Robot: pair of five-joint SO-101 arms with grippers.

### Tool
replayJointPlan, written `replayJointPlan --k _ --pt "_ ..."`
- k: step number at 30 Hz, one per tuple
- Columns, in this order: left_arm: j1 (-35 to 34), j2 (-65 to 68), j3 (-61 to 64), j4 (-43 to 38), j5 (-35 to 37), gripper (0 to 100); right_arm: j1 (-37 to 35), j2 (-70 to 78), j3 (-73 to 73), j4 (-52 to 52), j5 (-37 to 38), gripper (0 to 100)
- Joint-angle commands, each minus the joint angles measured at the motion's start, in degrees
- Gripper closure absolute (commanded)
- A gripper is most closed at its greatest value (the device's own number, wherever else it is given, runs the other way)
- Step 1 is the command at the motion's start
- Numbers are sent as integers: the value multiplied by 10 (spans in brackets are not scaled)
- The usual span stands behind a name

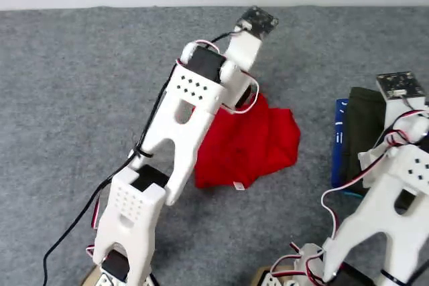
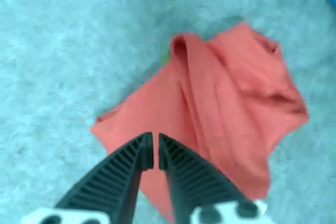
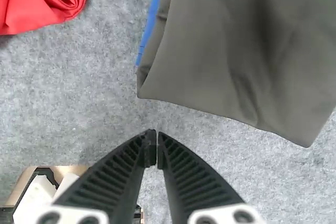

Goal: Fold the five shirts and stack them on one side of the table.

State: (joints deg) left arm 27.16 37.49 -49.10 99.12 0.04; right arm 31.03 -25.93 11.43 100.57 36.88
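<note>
A red shirt (image 1: 251, 142) lies crumpled and partly folded on the grey table, near its middle. My left gripper (image 2: 155, 145) hangs above the red shirt (image 2: 226, 114), shut with nothing in it. At the table's right side a dark olive shirt (image 1: 365, 128) lies folded on top of a blue shirt (image 1: 338, 142). My right gripper (image 3: 156, 142) is shut and empty over bare carpet just in front of the dark olive shirt (image 3: 247, 45); the blue shirt's edge (image 3: 149, 24) sticks out from under it.
Grey carpet (image 1: 80, 98) covers the table, with wide free room on the left and at the back. The left arm (image 1: 188, 105) stretches across the middle, and the right arm (image 1: 389, 192) stands at the right front. The arm bases sit at the near edge.
</note>
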Motion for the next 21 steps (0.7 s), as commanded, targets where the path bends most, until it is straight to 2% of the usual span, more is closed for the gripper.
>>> replayJointPlan --k 1,6,10,21 --pt "13 -4 67 15 -25 986 6 -16 -3 18 1 983" --pt "47 7 161 -33 -25 986 6 -16 -3 15 1 983" --pt "69 60 161 -44 -25 986 7 -16 -3 15 4 983" --pt "160 119 -114 12 -22 986 45 -16 -3 14 5 983"
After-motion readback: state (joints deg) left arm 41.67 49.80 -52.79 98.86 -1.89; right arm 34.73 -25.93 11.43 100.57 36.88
